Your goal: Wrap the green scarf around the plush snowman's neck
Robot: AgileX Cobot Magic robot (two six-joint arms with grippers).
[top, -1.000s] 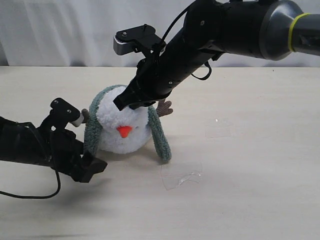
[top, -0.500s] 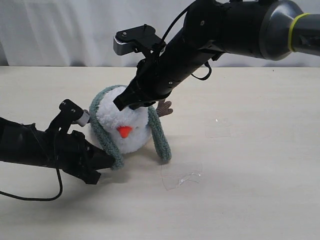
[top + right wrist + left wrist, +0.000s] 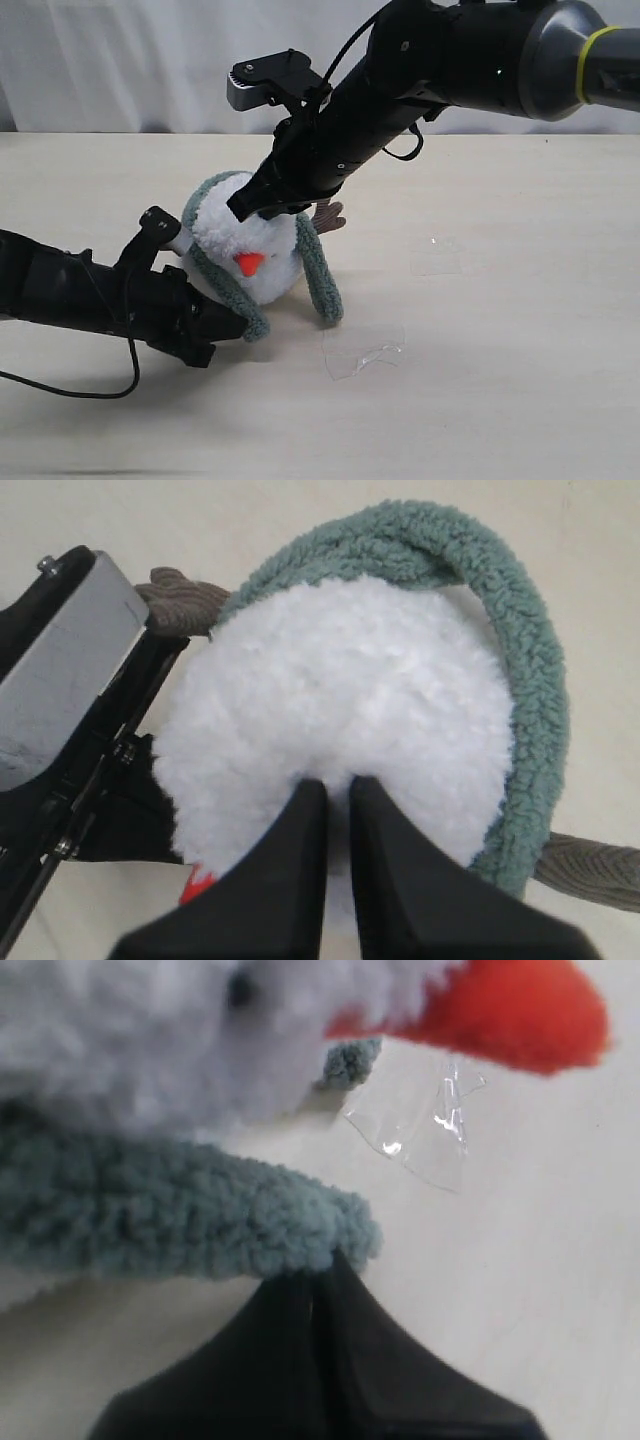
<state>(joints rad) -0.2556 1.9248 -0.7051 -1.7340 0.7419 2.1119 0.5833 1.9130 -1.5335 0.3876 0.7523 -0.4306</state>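
**Left gripper [image 3: 238,325] clamped on scarf end; right gripper [image 3: 256,209] pinching snowman**

Left gripper: jaws are closed together low over the table [image 3: 500,300], in front of the toy and on its left in the exterior view. The left wrist view shows the dark fingertips [image 3: 300,1295] meeting, with the rounded end of the green scarf [image 3: 180,1220] caught at their point. Finding: grasping the scarf end.

Right gripper: reaches down from the upper right onto the top of the plush snowman [image 3: 250,245]. In the right wrist view its fingers [image 3: 300,820] stand almost together, sunk into the white fluff. Finding: clenched on the snowman's pile.

Green scarf: arches over the back of the white ball and comes down on both sides. The right tail hangs free to the table beside the toy. The left tail runs forward under the orange nose [image 3: 248,263] to the left gripper. The ends are apart, not crossed.

Plush snowman: rests on the table near the centre, nose facing the exterior camera. One brown twig arm [image 3: 328,214] shows just behind the right tail. The neck cannot be made out under the fluff and scarf.

Other: a scrap of clear film [image 3: 362,352] lies on the table near the right tail, not touching it.
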